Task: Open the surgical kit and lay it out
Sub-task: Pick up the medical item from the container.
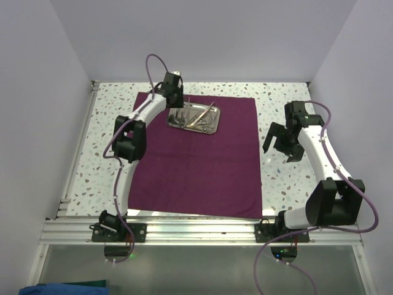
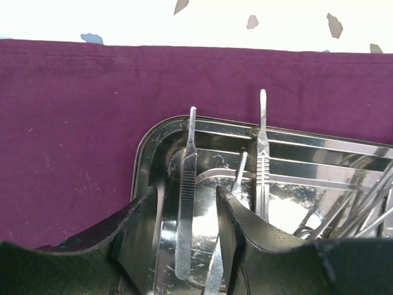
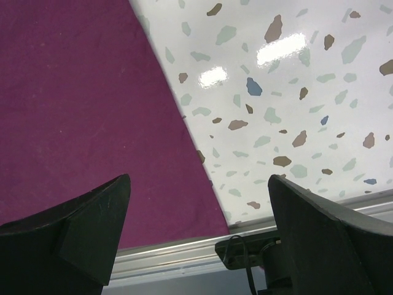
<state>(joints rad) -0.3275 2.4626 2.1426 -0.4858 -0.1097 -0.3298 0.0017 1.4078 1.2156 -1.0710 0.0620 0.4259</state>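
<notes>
Your left end effector [image 2: 187, 192], jaws partway apart, straddles a silver instrument handle [image 2: 191, 132] without gripping it in the steel tray [image 2: 142, 153] on the purple cloth [image 2: 73, 123], while your right end effector [image 3: 199, 181] hangs wide open, empty, over the cloth's edge.

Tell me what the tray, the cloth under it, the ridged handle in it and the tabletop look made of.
Tray: polished metal, likely stainless steel; mirror reflections and glare on its walls.
Cloth: woven fabric, matte purple; stitched hem, lint specks, no shine.
Ridged handle: metal, satin silver, fine cross-ridges.
Tabletop: glossy white with coloured chips, lamps reflected; stone or laminate, cannot tell.
</notes>
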